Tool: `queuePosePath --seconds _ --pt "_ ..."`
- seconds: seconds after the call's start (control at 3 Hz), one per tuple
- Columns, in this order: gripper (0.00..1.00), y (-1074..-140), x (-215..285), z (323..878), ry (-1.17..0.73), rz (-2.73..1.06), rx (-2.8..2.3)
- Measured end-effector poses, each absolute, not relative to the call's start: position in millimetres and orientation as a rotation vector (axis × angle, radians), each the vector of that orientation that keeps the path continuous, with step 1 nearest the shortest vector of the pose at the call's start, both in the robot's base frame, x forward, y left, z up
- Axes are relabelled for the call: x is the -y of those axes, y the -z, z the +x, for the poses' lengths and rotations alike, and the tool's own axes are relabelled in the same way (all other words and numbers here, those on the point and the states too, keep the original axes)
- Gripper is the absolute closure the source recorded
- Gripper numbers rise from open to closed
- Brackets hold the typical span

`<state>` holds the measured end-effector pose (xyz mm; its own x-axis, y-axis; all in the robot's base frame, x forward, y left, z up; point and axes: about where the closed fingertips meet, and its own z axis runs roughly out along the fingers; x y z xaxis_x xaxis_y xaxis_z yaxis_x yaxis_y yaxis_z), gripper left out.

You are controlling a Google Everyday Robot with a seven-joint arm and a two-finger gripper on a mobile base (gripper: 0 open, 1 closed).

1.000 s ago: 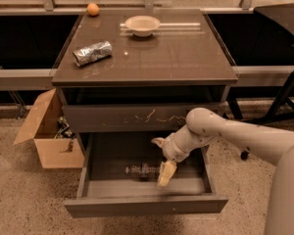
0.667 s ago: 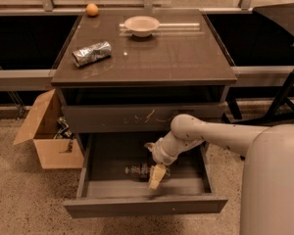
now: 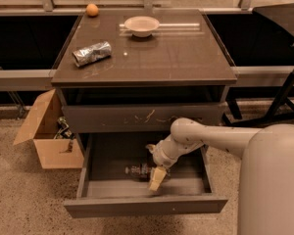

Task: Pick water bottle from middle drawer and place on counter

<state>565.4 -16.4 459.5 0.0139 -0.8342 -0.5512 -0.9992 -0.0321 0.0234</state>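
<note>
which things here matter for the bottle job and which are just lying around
Job: water bottle, lying in the open middle drawer; gripper, inside the drawer beside it; counter.
Lying about: foil packet, bowl, orange, cardboard box.

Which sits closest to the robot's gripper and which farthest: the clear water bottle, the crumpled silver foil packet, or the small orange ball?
The gripper is inside the open middle drawer.
1. Clear plastic water bottle, beside it in the drawer.
2. Crumpled silver foil packet, on the counter, left side.
3. Small orange ball, far back left.
</note>
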Motion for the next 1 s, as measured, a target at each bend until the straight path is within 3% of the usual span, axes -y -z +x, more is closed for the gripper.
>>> queuePosePath --seconds 1.0 --pt "0.00 -412 21 590 -0.581 -1.909 -1.862"
